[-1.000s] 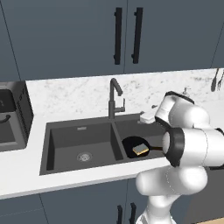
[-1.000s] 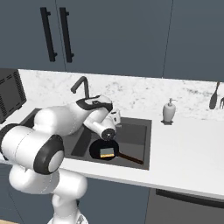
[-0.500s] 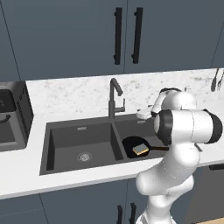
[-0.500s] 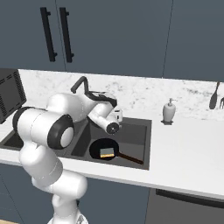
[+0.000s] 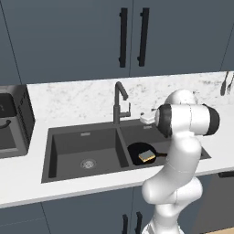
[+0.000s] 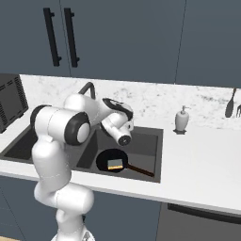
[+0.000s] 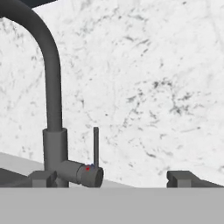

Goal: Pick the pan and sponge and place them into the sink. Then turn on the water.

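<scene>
1. In the right basin of the sink (image 5: 82, 146), near the surface's front edge, the pan (image 6: 113, 161) lies flat with the sponge (image 6: 114, 164) resting inside it; both placements look complete.
2. Over the last second I have swung the arm up from the basin toward the faucet (image 5: 119, 103) at the sink's back edge.
3. The claw (image 7: 111, 179) now faces the upright side lever (image 7: 96, 146), fingertips spread apart, holding nothing.
4. No water flows; pushing the lever remains.
</scene>
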